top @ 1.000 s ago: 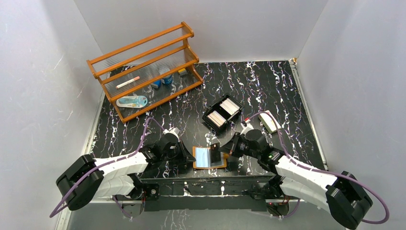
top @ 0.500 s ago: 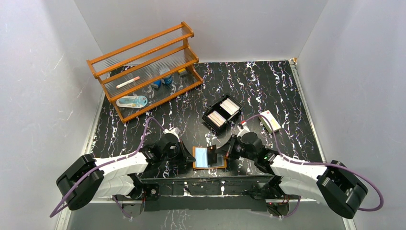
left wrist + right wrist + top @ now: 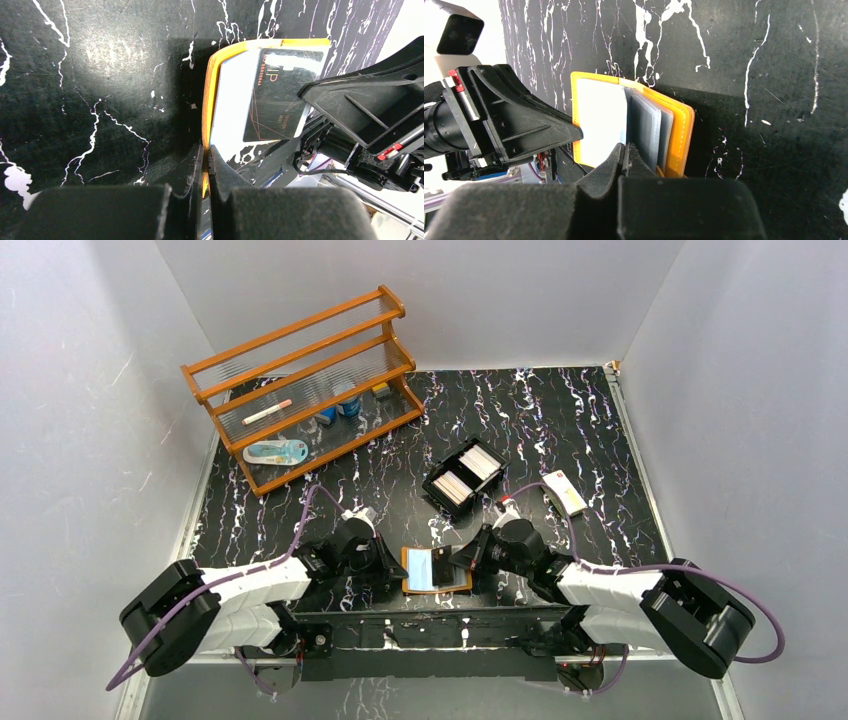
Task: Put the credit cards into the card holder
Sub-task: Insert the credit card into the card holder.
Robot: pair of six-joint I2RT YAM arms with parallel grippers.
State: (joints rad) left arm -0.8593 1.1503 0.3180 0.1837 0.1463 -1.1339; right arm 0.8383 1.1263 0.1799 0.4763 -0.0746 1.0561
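The left arm (image 3: 250,590) is stretching low from the lower left of the overhead view toward the bottom centre, and the right arm (image 3: 610,585) is mirroring it from the lower right, so the two wrists are nearly meeting over the near edge of the table (image 3: 560,410). The left gripper (image 3: 206,152) is clenched on the orange rim of the card holder (image 3: 438,590), pinning its left-hand edge. The right gripper (image 3: 625,150) is pressed fully closed just at the holder's right side, pinching a dark credit card (image 3: 277,100) that is showing edge-on and barely visible from its own wrist camera. The card holder is lying open and flat at the bottom centre of the overhead view, between the two grippers, its orange-tan cover facing down and its clear sleeves fanned upward. The dark credit card, printed with pale lettering and thin lines, is sitting against the pale sleeve near the holder's middle; whether it is already inside a sleeve is not clear. Above and slightly right of the holder, a black tray (image 3: 428,483) is sitting at an angle, its two compartments each holding a stack of pale credit cards (image 3: 453,487). To the tray's right a cream box (image 3: 565,493) is lying on the table. A wooden rack (image 3: 300,390) is standing in the upper left, carrying several small items on its ribbed shelves.
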